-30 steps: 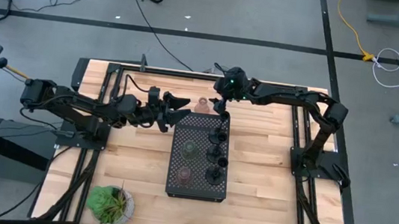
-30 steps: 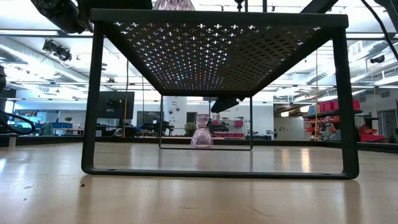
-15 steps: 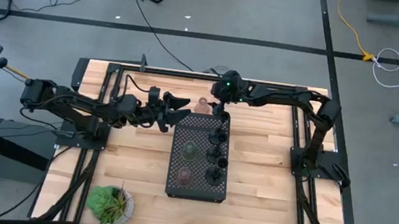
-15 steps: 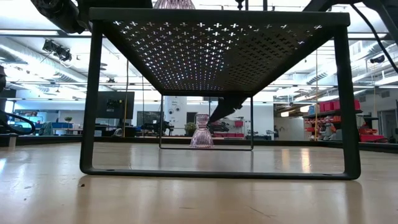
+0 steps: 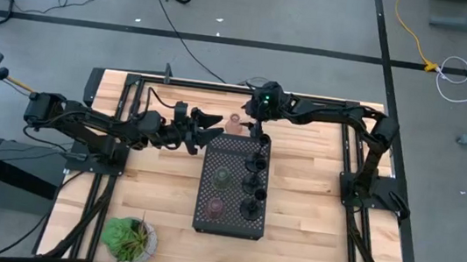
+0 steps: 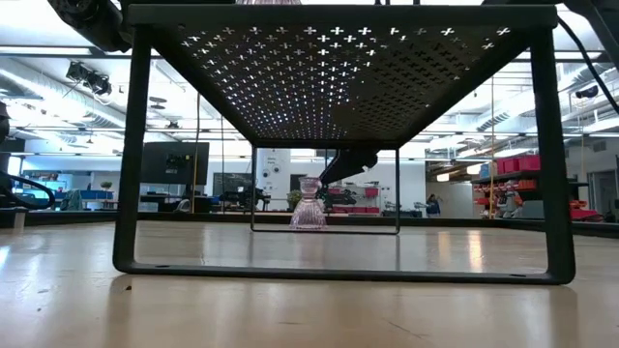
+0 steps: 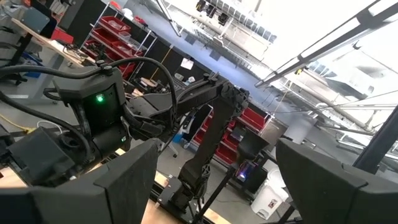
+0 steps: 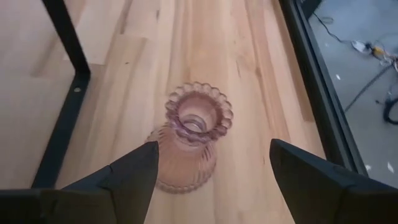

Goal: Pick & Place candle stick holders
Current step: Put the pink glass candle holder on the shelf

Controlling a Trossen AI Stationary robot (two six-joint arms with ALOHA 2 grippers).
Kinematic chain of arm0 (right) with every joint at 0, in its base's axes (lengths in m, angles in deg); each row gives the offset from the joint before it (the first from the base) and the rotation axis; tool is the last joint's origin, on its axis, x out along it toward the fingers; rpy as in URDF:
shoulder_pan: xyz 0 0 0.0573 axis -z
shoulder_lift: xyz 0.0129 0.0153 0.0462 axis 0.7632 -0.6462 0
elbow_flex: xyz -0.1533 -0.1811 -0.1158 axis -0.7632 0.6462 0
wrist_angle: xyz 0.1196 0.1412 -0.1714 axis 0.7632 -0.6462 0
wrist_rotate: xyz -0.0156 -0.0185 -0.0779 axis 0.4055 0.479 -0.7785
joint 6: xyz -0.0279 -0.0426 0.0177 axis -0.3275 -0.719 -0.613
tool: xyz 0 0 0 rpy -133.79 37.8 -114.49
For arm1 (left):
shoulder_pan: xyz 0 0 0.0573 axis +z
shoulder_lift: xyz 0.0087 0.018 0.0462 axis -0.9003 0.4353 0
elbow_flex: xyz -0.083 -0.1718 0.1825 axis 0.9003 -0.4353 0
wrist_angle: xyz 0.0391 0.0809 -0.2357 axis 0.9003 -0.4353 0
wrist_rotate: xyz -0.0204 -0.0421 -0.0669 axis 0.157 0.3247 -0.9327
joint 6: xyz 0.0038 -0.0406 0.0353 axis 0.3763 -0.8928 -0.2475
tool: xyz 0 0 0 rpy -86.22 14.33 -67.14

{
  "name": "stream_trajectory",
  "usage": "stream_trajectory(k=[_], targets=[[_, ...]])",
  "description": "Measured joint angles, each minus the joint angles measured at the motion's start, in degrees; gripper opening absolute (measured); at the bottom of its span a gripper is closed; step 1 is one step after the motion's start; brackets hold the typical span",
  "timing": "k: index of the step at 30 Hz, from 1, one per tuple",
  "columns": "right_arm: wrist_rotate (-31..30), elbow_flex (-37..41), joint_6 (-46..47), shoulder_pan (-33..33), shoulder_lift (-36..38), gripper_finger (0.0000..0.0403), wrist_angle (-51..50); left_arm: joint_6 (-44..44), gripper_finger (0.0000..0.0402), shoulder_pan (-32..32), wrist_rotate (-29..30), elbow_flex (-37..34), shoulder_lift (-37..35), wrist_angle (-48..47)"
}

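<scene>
A pinkish ribbed glass candle stick holder (image 8: pixel 191 138) stands upright on its base on the wood, just beyond the far edge of the black tray (image 5: pixel 213 159). It also shows in the high view (image 5: pixel 232 124) and the low view (image 6: pixel 309 203). My right gripper (image 8: pixel 211 180) is open and slants down at it, one finger on each side, apart from the glass. On the tray stand three black stemmed holders (image 5: pixel 254 184), an olive-green one (image 5: pixel 223 177) and a brownish one (image 5: pixel 216 205). My left gripper (image 5: pixel 216 127) hovers open, left of the pink holder.
The perforated tray stands on thin legs (image 6: pixel 129 164), and its far rim lies close to my right gripper (image 5: pixel 248 126). A leafy plant (image 5: pixel 127 237) sits at the near left corner. Bare wood lies right of the tray (image 5: pixel 307 183).
My right gripper has come down and toward the table's left, onto the pink holder, rolling as it went; it stays open. In the low view the tray has shifted a little toward the near edge.
</scene>
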State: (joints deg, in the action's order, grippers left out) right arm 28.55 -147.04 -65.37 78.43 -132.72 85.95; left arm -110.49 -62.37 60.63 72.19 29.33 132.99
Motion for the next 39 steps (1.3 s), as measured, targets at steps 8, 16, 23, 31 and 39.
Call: stream_trajectory(k=[8, 16, 23, 31, 39], targets=[[0.98, -0.02, -4.5, 0.02, 0.0, 0.0306, 0.55, 0.07, 0.0325, -0.02, 1.42, 0.02, 0.0, -0.2], [4.39, -0.04, -5.47, 0.02, 0.02, 0.0306, 3.28, 0.11, 0.0325, 0.0, 3.6, 0.02, 0.0, -0.39], [5.93, -0.11, -5.99, 0.06, -2.82, 0.0306, 5.15, 0.11, 0.0325, 0.0, 4.09, 0.02, 0.0, -0.35], [5.39, -0.07, -5.97, -1.3, -5.62, 0.0306, 10.6, 0.09, 0.0325, 0.0, 4.31, 0.02, -0.02, -0.39], [3.03, -0.07, -4.13, -1.44, -5.68, 0.0253, 11.64, 0.11, 0.0325, 0.0, 5.03, 0.0, -0.02, -1.73]])
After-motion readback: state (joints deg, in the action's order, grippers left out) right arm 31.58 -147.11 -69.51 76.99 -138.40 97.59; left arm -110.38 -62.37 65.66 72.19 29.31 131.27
